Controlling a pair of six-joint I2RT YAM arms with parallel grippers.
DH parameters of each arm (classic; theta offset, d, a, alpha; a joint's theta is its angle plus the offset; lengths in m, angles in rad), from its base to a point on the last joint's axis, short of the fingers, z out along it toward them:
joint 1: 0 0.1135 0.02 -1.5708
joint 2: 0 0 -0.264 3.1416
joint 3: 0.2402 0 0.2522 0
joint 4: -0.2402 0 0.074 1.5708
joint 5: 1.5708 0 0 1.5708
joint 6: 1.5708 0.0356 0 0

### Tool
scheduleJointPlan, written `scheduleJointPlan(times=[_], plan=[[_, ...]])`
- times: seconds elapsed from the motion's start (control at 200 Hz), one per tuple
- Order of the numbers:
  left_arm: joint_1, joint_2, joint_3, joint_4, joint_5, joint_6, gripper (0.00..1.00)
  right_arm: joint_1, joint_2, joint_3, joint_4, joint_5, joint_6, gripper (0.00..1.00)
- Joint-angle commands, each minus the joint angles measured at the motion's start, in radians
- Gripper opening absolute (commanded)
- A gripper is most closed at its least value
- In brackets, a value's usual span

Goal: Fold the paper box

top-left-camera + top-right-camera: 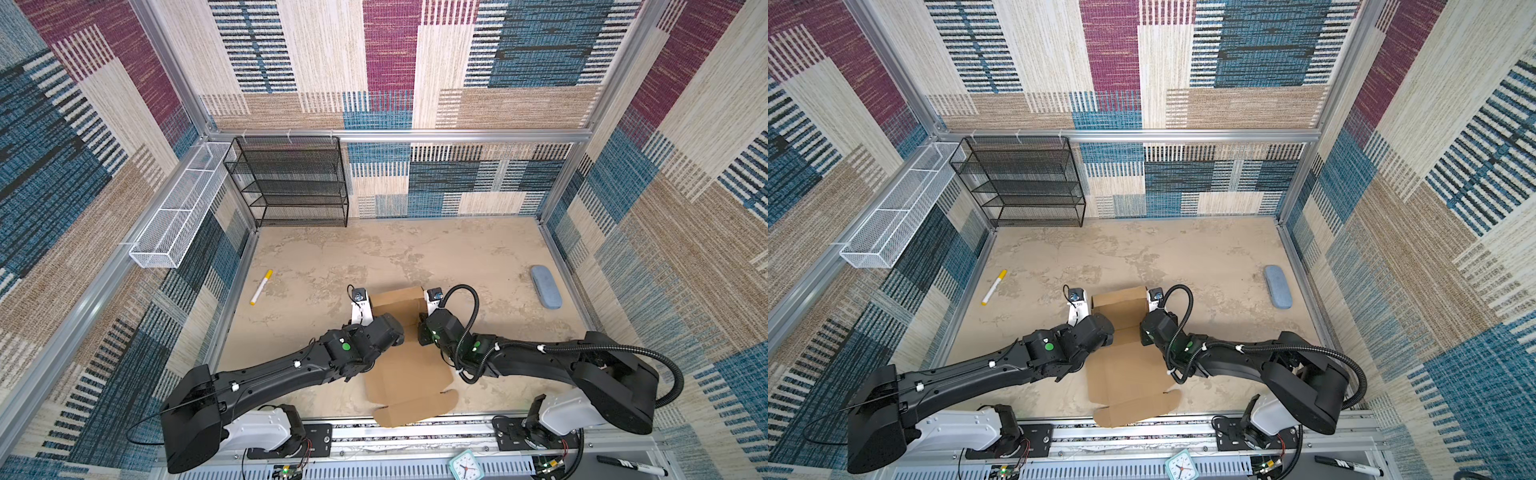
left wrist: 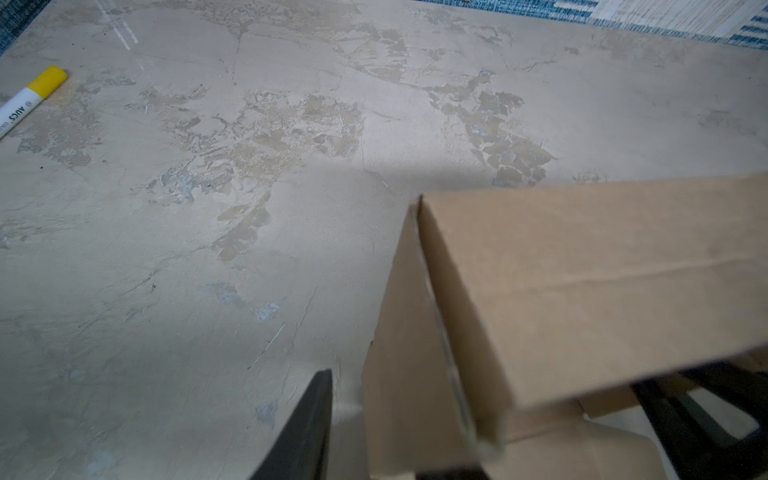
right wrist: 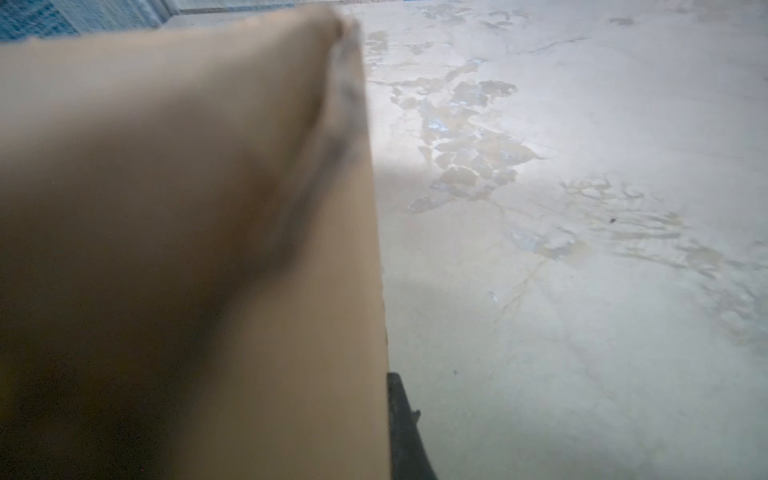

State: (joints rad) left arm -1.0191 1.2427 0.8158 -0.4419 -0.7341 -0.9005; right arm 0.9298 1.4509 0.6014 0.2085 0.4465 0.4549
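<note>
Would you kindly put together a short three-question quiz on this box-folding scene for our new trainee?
1. True or false: the yellow-capped marker lies on the table, apart from the paper box.
2. Pick one. The far end of the paper box is: A lying flat on the table; B folded up from the table; C torn off.
3. In a word or two: what colour is the oblong case near the table's right edge in both top views?

Key: 1 true; 2 B; 3 blue-grey.
</note>
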Motion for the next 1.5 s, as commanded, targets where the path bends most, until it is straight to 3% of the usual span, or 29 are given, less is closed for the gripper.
scheduleJointPlan(times=[0.0,0.06,0.09,0.245,0.27,0.3,0.556,0.871,1.237,1.497], plan=[[0.002,0.000,0.010,0.034,-0.031,0.029,0.41,0.002,-0.006,0.007,-0.065,0.080,0.041,0.00],[0.002,-0.002,0.013,0.045,-0.023,0.044,0.42,0.002,-0.005,0.012,-0.080,0.089,0.052,0.00],[0.002,-0.003,0.014,0.046,-0.021,0.047,0.48,0.001,-0.007,0.014,-0.085,0.090,0.054,0.00],[0.002,-0.012,0.024,0.044,-0.003,0.066,0.51,0.002,-0.015,0.033,-0.127,0.087,0.063,0.00],[0.002,-0.015,0.026,0.040,-0.003,0.066,0.65,0.002,-0.019,0.038,-0.134,0.088,0.064,0.00],[0.001,-0.021,0.027,0.039,0.000,0.069,0.67,0.003,-0.021,0.041,-0.144,0.089,0.065,0.00],[0.002,-0.068,-0.002,0.051,0.023,0.133,0.67,0.002,-0.040,0.082,-0.222,0.066,0.050,0.00],[0.004,-0.025,-0.074,0.074,0.086,0.073,0.65,0.002,-0.118,0.081,-0.234,0.045,0.067,0.00],[0.042,-0.252,-0.340,0.504,0.310,0.267,0.65,0.003,-0.209,0.100,-0.262,-0.013,0.079,0.00],[0.051,-0.249,-0.328,0.503,0.305,0.255,0.62,0.027,-0.215,0.116,-0.263,-0.016,0.107,0.00]])
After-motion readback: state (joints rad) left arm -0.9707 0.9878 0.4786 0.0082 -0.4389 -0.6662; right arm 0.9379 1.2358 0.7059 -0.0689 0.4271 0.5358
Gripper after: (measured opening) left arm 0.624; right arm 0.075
